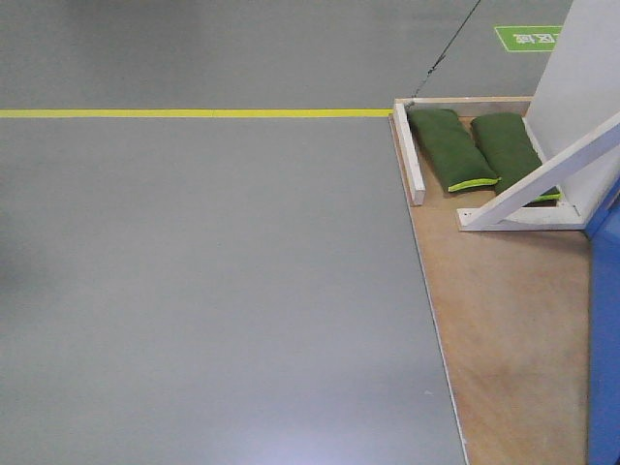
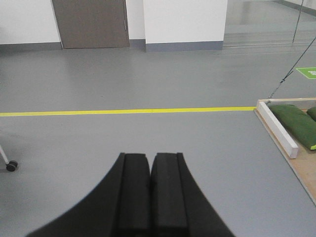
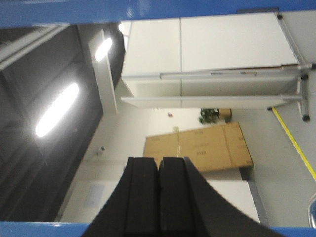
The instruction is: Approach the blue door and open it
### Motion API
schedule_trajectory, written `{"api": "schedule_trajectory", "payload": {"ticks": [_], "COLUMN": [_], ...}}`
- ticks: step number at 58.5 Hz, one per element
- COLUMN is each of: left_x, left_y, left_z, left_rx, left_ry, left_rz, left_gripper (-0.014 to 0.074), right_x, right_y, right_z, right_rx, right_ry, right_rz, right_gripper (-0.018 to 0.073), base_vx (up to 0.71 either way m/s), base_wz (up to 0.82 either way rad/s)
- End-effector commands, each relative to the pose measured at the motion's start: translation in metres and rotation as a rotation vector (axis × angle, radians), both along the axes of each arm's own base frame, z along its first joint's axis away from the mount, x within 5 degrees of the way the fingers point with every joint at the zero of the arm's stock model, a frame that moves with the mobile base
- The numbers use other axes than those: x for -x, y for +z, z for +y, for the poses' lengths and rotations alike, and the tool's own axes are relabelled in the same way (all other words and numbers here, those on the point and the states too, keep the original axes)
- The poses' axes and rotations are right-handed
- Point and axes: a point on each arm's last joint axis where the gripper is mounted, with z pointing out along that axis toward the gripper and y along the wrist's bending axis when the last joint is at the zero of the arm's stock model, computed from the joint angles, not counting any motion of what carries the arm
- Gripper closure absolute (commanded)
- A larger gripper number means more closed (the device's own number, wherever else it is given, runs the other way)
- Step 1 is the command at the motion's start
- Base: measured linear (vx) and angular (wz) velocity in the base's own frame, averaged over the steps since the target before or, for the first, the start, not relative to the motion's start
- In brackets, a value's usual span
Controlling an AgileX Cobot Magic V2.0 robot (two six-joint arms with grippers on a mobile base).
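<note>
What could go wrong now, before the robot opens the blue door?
1. The blue door shows only as a strip at the front view's right edge, handle unseen: the approach may misalign.
2. The wooden platform, green sandbags and white brace lie near it: the base might strike them.
3. The left gripper and right gripper are shut, so neither can grasp yet.

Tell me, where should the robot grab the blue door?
Only a low strip of the blue door shows, at the front view's right edge: flat and smooth, nothing to pinch. No handle is in view, so I cannot name the grip; look higher on its face.
</note>
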Motion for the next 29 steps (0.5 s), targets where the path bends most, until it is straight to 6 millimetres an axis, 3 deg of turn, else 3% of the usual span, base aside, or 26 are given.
{"api": "schedule_trajectory", "payload": {"ticks": [1,16,29], "left_x": [0.001,0.001,0.001], "left_y": [0.017,0.017,0.017], "left_z": [-0.001,-0.001,-0.001], "left_rx": [0.003,0.003,0.003], "left_ry": [-0.008,-0.008,-0.008], "left_rz": [-0.121,-0.121,-0.121], "left_gripper": [0.0524,0.0524,0.0524], "right_x": [-0.006,-0.024,-0.055], "right_y": [0.019,0.017,0.021], "right_z": [-0.002,-0.014,0.011], "right_rx": [0.045,0.024,0.05], "right_ry": [0.067,0.166,0.399], "right_rz": [0.003,0.035,0.119], "right_gripper": [0.0548,0.0548,0.0548], "base_vx": [0.0,0.0,0.0], "base_wz": [0.0,0.0,0.0]}}
